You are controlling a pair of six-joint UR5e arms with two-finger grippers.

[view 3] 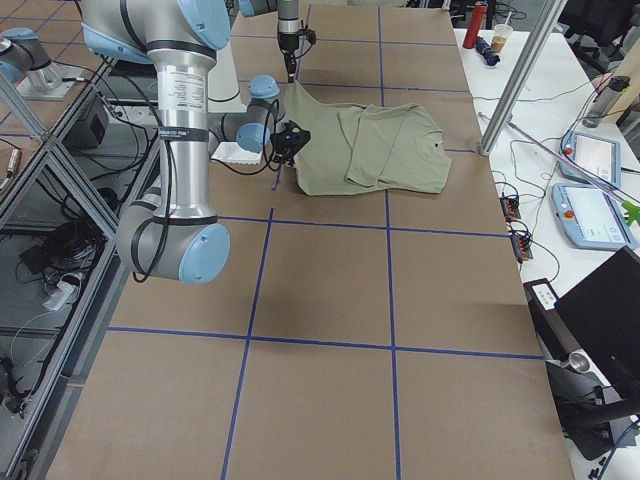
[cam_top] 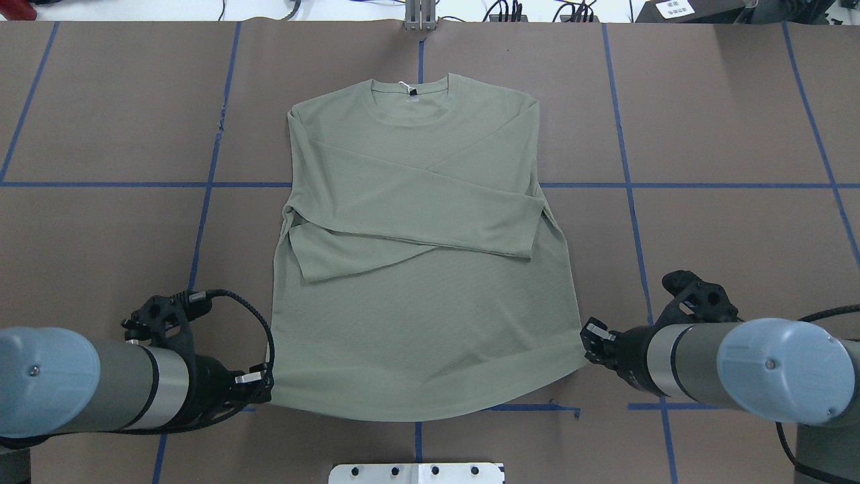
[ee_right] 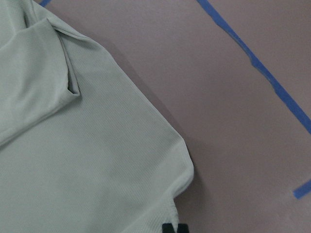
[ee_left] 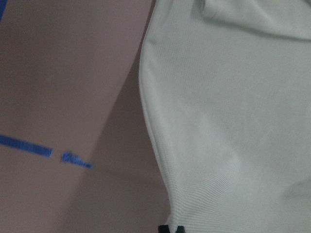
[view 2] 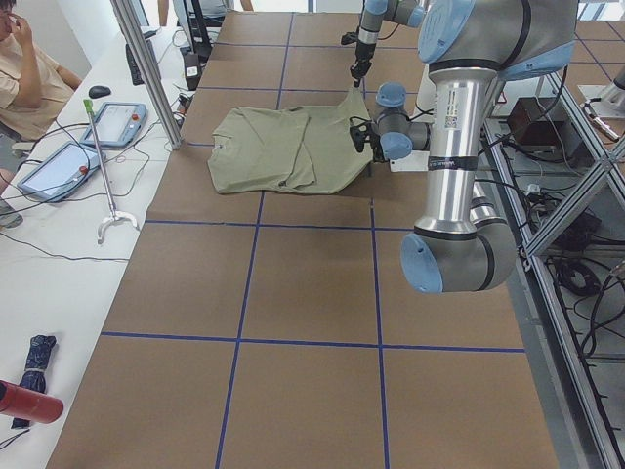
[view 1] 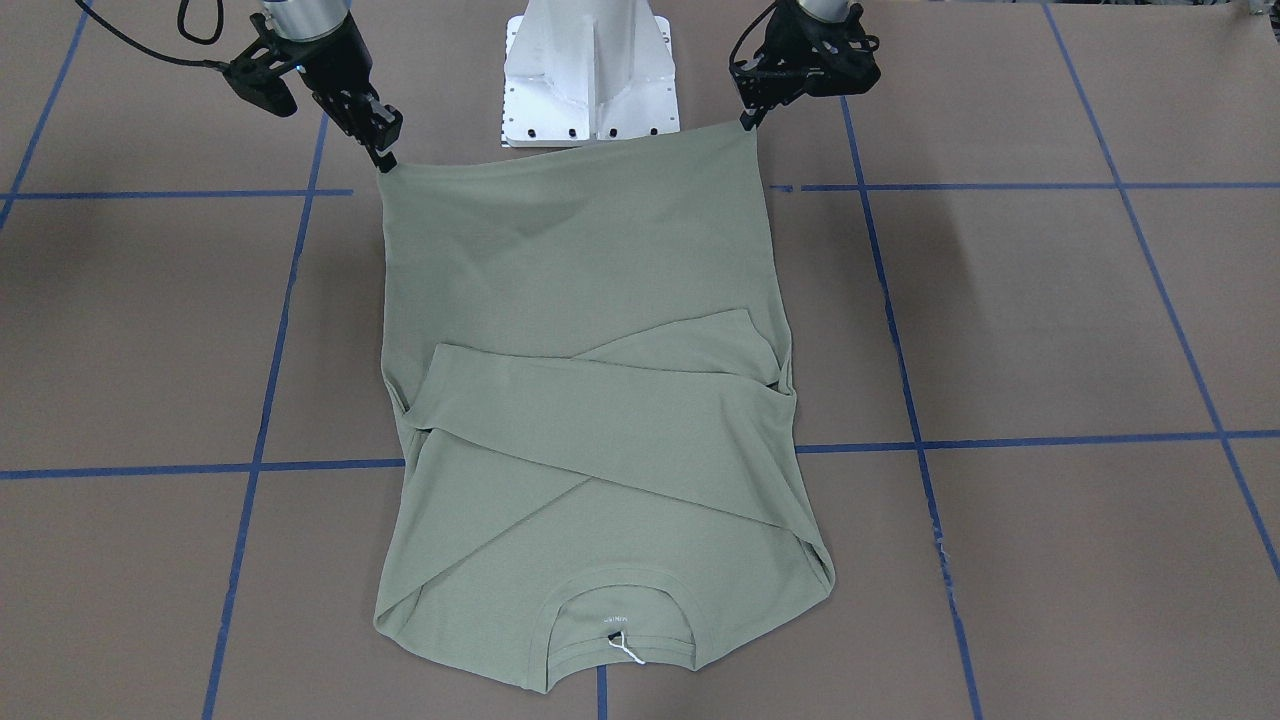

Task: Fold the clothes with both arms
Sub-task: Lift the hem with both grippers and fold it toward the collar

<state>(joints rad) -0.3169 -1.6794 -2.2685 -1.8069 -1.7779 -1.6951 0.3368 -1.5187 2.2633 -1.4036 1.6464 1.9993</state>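
The pale sage-green shirt lies flat on the brown table, collar away from me, both sleeves folded across the chest. My left gripper is shut on the hem's left corner; it also shows in the front-facing view. My right gripper is shut on the hem's right corner, seen too in the front-facing view. The hem edge stretches between them, lifted a little off the table. In each wrist view the shirt corner runs down into the fingertips at the bottom edge.
The white pedestal stands just behind the hem, between the arms. Blue tape lines grid the brown table. Beyond the table's far edge are a metal post, tablets and a seated person.
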